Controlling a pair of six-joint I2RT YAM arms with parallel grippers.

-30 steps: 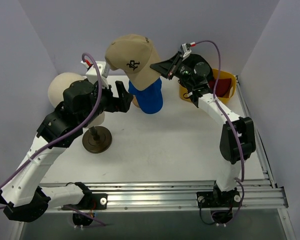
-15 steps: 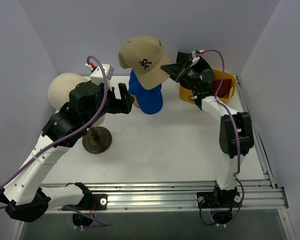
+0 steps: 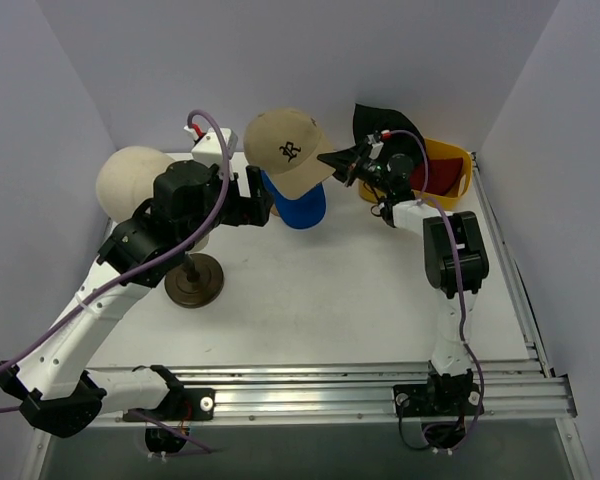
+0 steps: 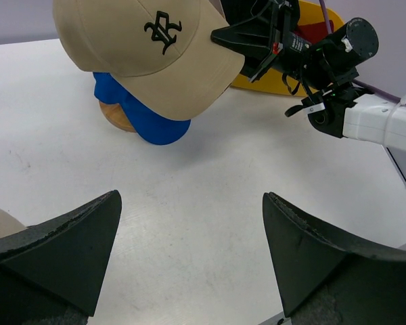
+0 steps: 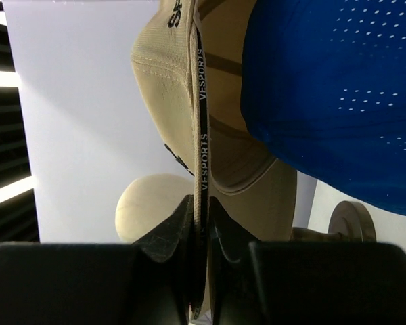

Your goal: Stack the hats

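Note:
My right gripper [image 3: 332, 158] is shut on the rim of the tan cap [image 3: 285, 148] and holds it tilted over the bright blue cap [image 3: 300, 207], which sits on a wooden base. In the right wrist view the jaws [image 5: 201, 203] pinch the tan cap's [image 5: 166, 68] edge band, with the blue cap [image 5: 338, 95] right beside it. My left gripper [image 3: 256, 196] is open and empty, just left of the caps; in its own view [image 4: 189, 250] it hovers over bare table facing the tan cap [image 4: 149, 54] and blue cap [image 4: 152, 122]. A black bucket hat [image 3: 373, 120] and a dark red bucket hat [image 3: 442, 178] lie at the yellow bin.
The yellow bin [image 3: 464, 160] stands at the back right. A cream mannequin head [image 3: 130, 178] is at the back left, on a dark wooden stand [image 3: 193, 278] with a round base. Walls close in the back and sides.
My right gripper has carried the tan cap down and right, so it now rests lower over the blue cap. My left gripper has shifted slightly right, still open.

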